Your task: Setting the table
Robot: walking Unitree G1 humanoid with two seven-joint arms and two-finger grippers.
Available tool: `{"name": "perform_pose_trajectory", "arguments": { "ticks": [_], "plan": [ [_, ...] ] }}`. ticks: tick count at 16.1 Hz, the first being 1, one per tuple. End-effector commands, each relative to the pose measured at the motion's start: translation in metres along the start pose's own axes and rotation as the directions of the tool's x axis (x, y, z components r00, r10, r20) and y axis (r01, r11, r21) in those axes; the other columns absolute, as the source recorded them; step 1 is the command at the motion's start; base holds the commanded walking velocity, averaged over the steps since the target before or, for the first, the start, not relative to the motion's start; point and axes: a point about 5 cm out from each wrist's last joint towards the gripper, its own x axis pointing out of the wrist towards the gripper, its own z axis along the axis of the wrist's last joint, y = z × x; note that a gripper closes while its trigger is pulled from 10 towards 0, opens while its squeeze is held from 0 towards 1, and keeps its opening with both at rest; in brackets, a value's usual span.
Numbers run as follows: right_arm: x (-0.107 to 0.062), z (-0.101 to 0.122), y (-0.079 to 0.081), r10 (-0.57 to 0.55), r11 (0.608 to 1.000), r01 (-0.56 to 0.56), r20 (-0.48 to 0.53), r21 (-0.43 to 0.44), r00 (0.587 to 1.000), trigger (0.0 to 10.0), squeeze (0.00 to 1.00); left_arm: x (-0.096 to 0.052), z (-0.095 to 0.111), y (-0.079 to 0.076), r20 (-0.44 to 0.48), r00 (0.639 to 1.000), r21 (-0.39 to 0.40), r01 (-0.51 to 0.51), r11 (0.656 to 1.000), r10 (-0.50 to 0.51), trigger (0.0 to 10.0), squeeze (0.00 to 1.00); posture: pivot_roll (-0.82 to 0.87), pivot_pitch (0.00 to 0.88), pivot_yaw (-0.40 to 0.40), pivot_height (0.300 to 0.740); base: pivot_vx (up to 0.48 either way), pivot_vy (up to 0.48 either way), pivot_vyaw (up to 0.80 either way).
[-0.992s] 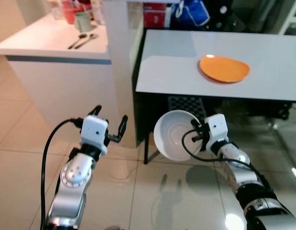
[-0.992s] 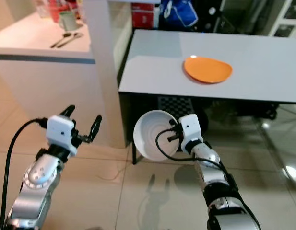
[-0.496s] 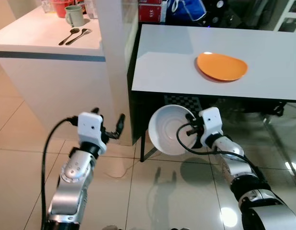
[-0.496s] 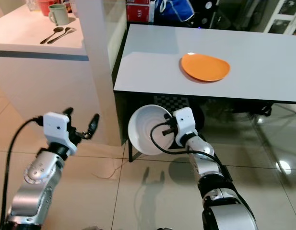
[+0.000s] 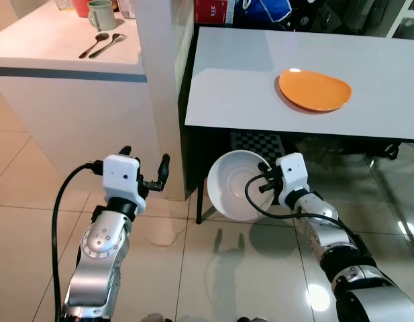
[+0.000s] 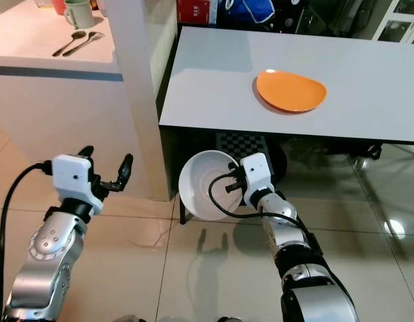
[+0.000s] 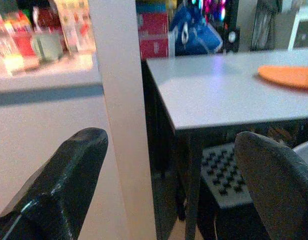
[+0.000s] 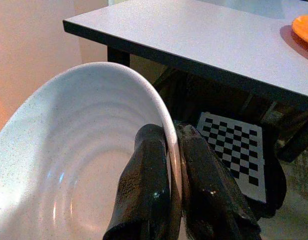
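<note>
Right claw (image 5: 264,182) is seen from the head clamped on the rim of a white bowl (image 5: 233,186), held tilted below the edge of the grey surface (image 5: 233,80); the orange plate (image 5: 314,90) lies up and beyond. Since a second ago the surface has drawn nearer.

Left claw (image 7: 168,190) is spread, holding nothing.

By the right wrist, fingers (image 8: 144,185) pinch the rim.

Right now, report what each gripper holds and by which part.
The right gripper holds the white bowl by its rim, one of its fingers inside. The left gripper holds nothing.
</note>
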Motion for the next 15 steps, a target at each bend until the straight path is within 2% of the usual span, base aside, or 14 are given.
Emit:
{"name": "perform_pose_trajectory", "arguments": {
  "ticks": [1,2,3,4,5,6,8,10,13,15],
  "plan": [
    [0.003,0.009,-0.005,-0.029,0.999,0.028,0.034,0.017,0.999,10.0,0.0,-0.003,0.012,-0.005,0.068,0.997,0.003,0.024,1.0,-0.024,10.0,0.0,0.13,0.088,-0.015,0.74,0.0,0.0,0.0],
    [0.002,0.008,-0.007,-0.051,0.998,0.05,0.035,0.026,0.998,10.0,0.0,-0.007,0.019,-0.023,0.104,0.984,0.046,0.141,0.989,-0.145,10.0,0.0,0.12,0.082,-0.005,0.74,0.0,0.0,0.0],
    [0.002,0.008,-0.008,-0.06,0.998,0.059,0.035,0.033,0.998,10.0,0.0,-0.009,0.015,-0.033,0.071,0.974,0.073,0.208,0.975,-0.213,10.0,0.0,0.12,0.082,-0.005,0.74,0.0,0.0,0.0],
    [0.001,0.008,-0.009,-0.075,0.997,0.073,0.037,0.036,0.997,10.0,0.0,-0.014,-0.002,-0.038,-0.008,0.965,-0.031,0.261,0.965,-0.261,10.0,0.0,0.11,0.079,0.008,0.74,0.0,0.0,0.0],
    [0.001,0.008,-0.011,-0.097,0.994,0.095,0.04,0.045,0.995,10.0,0.0,-0.019,-0.025,-0.031,-0.102,0.972,-0.187,0.19,0.964,-0.211,10.0,0.0,0.1,0.079,0.019,0.74,0.0,0.0,0.0],
    [-0.001,0.007,-0.013,-0.114,0.992,0.112,0.041,0.051,0.993,10.0,0.0,-0.023,-0.04,-0.021,-0.163,0.974,-0.226,0.116,0.967,-0.155,10.0,0.0,0.09,0.081,0.026,0.74,0.0,0.0,0.0],
    [-0.006,0.003,-0.019,-0.164,0.985,0.162,0.033,0.054,0.986,10.0,0.0,-0.032,-0.055,-0.01,-0.226,0.967,-0.157,0.083,0.984,-0.117,10.0,0.0,0.08,0.08,0.039,0.74,0.0,0.0,0.0],
    [-0.012,-0.005,-0.021,-0.2,0.978,0.197,0.023,0.071,0.98,10.0,0.0,-0.038,-0.061,-0.01,-0.261,0.958,-0.199,0.068,0.978,-0.12,10.0,0.0,0.07,0.076,0.046,0.74,0.0,0.0,0.0],
    [-0.013,-0.007,-0.016,-0.207,0.976,0.204,0.033,0.08,0.978,10.0,0.0,-0.027,-0.052,-0.016,-0.194,0.971,-0.211,0.094,0.973,-0.136,10.0,0.0,0.06,0.059,0.054,0.74,0.283,0.0,0.0],
    [-0.018,-0.009,-0.022,-0.237,0.965,0.23,0.04,0.122,0.971,10.0,0.0,-0.022,-0.049,-0.017,-0.174,0.975,-0.21,0.099,0.973,-0.137,10.0,0.0,0.05,0.046,0.055,0.74,0.336,0.343,0.0]
  ]
}}
